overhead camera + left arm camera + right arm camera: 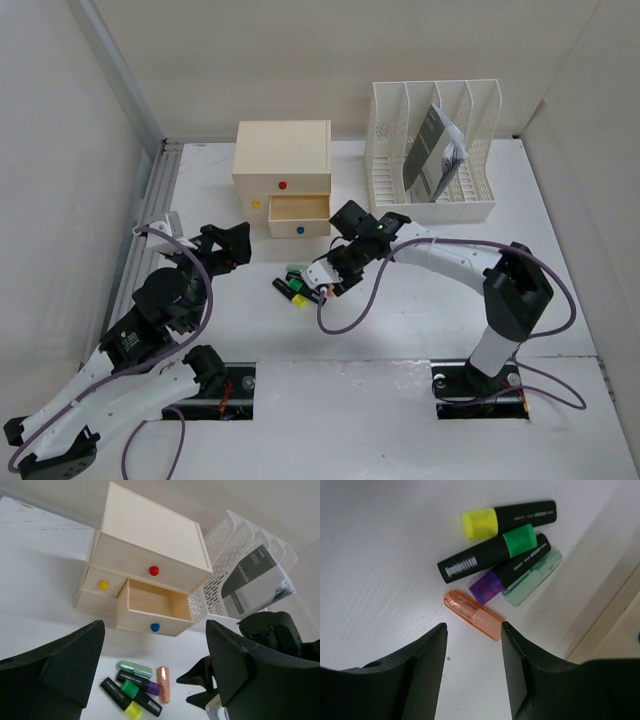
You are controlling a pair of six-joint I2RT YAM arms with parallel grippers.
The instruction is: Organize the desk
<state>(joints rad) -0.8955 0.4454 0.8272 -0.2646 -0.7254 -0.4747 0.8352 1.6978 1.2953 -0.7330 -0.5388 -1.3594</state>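
On the white desk [420,300] lie several highlighters [294,285] in a cluster in front of the beige drawer box. In the right wrist view they are a yellow-capped one [507,519], a green-capped one [490,552], a purple-capped one [512,569], a pale green one [532,577] and an orange one [472,614]. My right gripper [474,630] is open and empty, low over the desk, its fingers either side of the near end of the orange highlighter. My left gripper [236,246] is open and empty, raised to the left of the cluster.
The beige drawer box [283,165] stands at the back, its lower right drawer [152,607] pulled open and empty inside. A white slotted file rack [432,150] holding a grey booklet [432,150] stands at the back right. Two cutouts lie at the near edge.
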